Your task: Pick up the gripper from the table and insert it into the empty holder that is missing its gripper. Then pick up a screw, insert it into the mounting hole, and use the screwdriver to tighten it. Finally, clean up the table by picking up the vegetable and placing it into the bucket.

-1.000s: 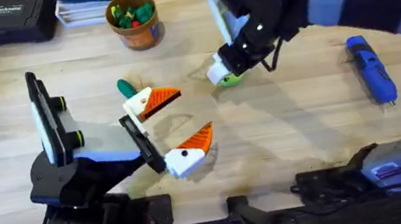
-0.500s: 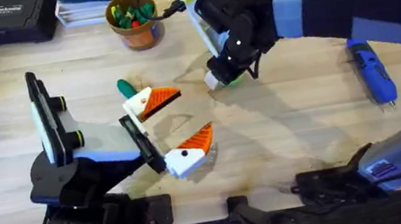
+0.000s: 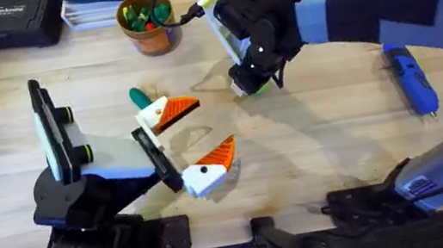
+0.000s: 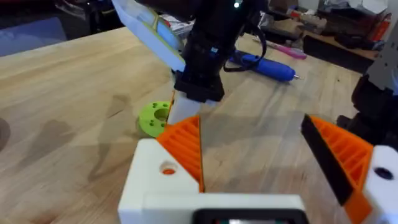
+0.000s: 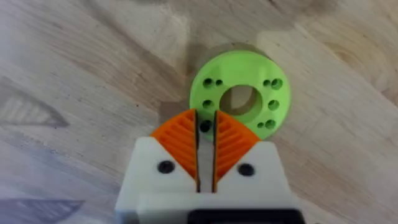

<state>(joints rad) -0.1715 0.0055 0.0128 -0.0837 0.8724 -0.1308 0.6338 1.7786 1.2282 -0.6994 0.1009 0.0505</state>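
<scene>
Right tool brought to the lime-green disc (image 5: 240, 94)

The right tool (image 5: 205, 138) is nearly closed, seemingly pinching a screw; misalignment could drop it. The left tool (image 3: 198, 140) is held open.

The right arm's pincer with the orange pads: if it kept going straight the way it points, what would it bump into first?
Most likely the lime-green round disc lying on the light wooden table. The right pincer points down at the disc's near rim, its pads nearly closed. How much gap remains above the disc is unclear.
</scene>
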